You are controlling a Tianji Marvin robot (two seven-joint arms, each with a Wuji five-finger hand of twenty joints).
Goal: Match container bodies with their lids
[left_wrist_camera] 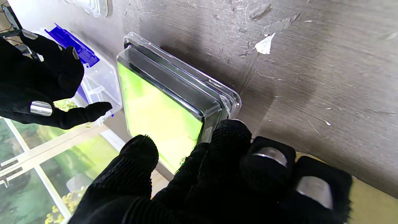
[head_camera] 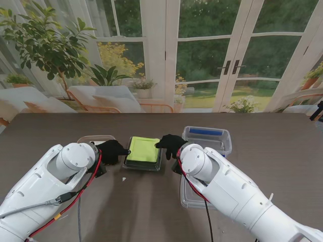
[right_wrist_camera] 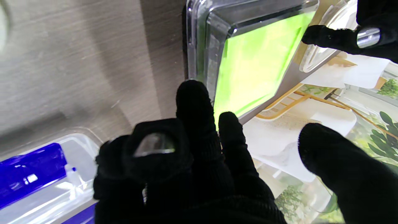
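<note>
The left hand (head_camera: 112, 150) and right hand (head_camera: 171, 144) flank the green-lidded container (head_camera: 144, 152) on the worktop (head_camera: 272, 166), fingers (left_wrist_camera: 230, 137) spread, touching its edges, gripping nothing.

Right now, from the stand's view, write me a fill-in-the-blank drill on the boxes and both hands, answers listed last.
1. The box between the two hands has a ____ top.
2. The clear container to its right carries a ____ strip.
3. The left hand touches that box's ____ side, and the right hand is at the opposite side.
4. The hands' gloves are ____.

Missing words: green; blue; left; black
</note>
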